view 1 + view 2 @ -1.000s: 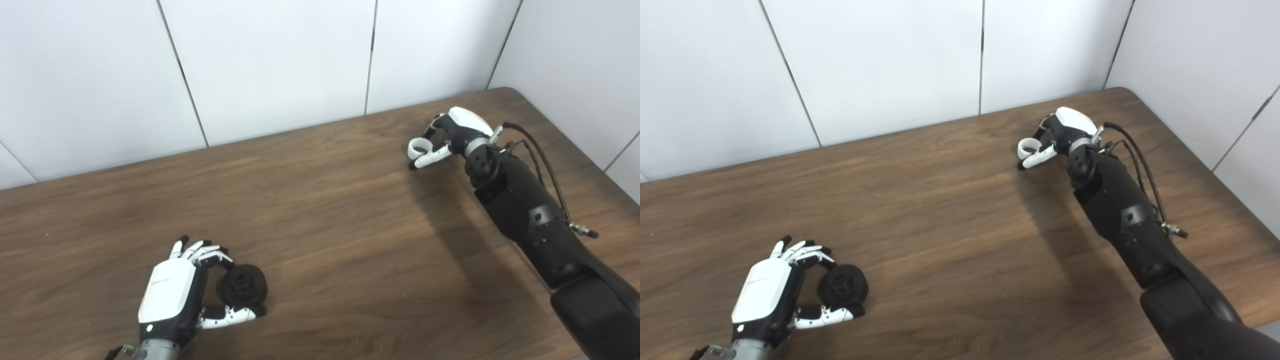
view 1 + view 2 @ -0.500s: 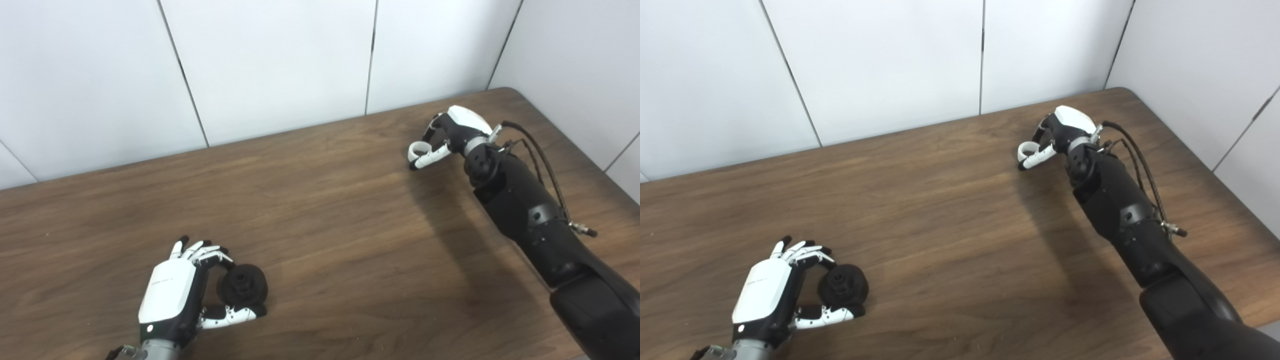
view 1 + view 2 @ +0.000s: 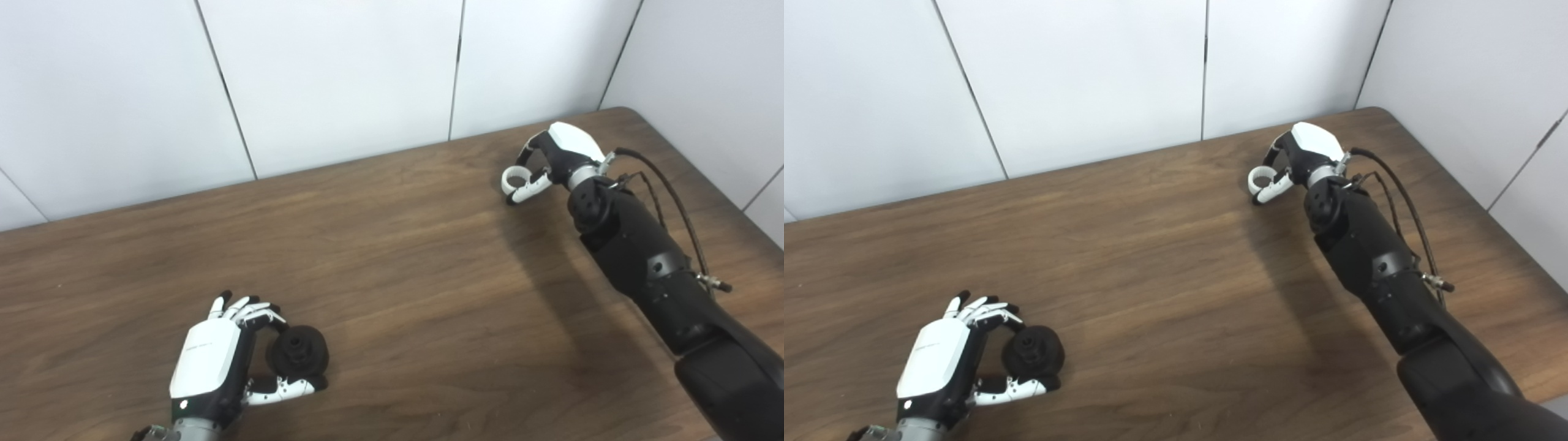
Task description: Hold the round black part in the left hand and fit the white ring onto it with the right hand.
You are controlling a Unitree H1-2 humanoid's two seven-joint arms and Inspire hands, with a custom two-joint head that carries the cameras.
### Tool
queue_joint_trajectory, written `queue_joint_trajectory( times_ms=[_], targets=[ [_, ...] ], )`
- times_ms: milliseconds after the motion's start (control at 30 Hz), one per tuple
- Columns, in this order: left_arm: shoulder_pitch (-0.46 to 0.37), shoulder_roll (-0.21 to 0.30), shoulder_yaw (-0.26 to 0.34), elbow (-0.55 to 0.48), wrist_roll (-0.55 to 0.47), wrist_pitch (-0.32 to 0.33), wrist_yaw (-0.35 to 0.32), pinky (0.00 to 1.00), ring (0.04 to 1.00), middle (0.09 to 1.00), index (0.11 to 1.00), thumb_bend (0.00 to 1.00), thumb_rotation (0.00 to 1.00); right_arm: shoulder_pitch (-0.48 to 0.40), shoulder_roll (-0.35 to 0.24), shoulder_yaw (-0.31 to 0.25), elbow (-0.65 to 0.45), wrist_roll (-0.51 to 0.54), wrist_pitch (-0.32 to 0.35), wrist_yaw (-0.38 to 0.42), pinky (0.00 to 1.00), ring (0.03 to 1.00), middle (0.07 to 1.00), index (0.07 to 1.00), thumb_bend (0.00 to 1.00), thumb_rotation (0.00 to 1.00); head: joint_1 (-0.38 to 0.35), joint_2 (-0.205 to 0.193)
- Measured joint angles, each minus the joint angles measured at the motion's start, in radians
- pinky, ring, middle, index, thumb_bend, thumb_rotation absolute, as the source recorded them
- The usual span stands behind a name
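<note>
Both parts are gripped and well apart: the left robot hand (image 3: 211, 367) clasps the round black part (image 3: 299, 357) near the worktop (image 3: 398, 275), so the right robot hand (image 3: 554, 156), pinching the white ring (image 3: 516, 178), should arrive level and centred.

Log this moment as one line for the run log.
left hand: shut on round black part | right hand: shut on white ring | parts far apart | ring not fitted

Lab test bay: bare wood table (image 3: 392, 245) w/ plain white panel walls (image 3: 331, 79).
</note>
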Motion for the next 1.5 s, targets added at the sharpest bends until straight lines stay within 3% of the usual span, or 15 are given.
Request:
queue_joint_trajectory(
  times_ms=[200,667,1067,1500],
  targets=[
    [0.0,-0.003,0.0,-0.001,0.003,0.003,-0.004,1.0,0.87,0.759,0.484,0.52,0.05,0.01,-0.005,0.007,-0.029,-0.001,0.001,0.007,1.0,1.0,0.862,0.486,0.52,0.14,0.015,0.002],
    [0.006,-0.011,-0.007,-0.004,0.023,0.003,0.001,1.0,0.873,0.762,0.484,0.52,0.05,0.112,-0.002,0.049,-0.465,-0.016,0.022,0.172,1.0,0.974,0.867,0.485,0.53,0.14,0.081,0.011],
    [0.011,-0.047,-0.029,-0.004,0.057,0.017,0.007,1.0,0.885,0.771,0.484,0.52,0.05,0.163,0.091,0.07,-0.758,-0.052,0.046,0.4,1.0,0.983,0.895,0.484,0.52,0.14,0.175,0.025],
    [0.011,-0.079,-0.048,-0.003,0.087,0.046,0.007,1.0,0.886,0.776,0.484,0.52,0.05,0.203,0.195,0.123,-0.926,-0.136,0.046,0.582,1.0,0.995,0.893,0.482,0.53,0.14,0.25,0.046]
  ],
)
